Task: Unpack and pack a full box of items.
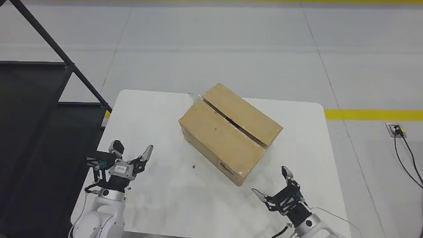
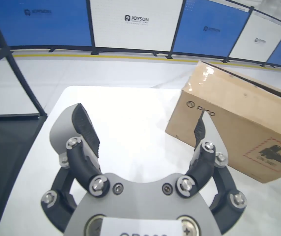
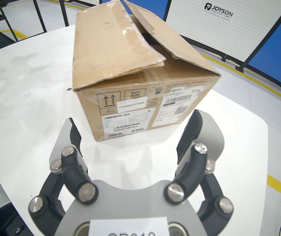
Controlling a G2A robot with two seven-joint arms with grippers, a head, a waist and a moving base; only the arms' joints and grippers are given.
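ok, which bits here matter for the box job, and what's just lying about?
Job: box, flaps down but loose; left gripper, open; right gripper, open.
Lying about: dark speck on the table by the box; black frame beside the table; socket with cable on the floor.

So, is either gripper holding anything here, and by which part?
Nothing is held. The left gripper and right gripper are both open, clear of the cardboard box.
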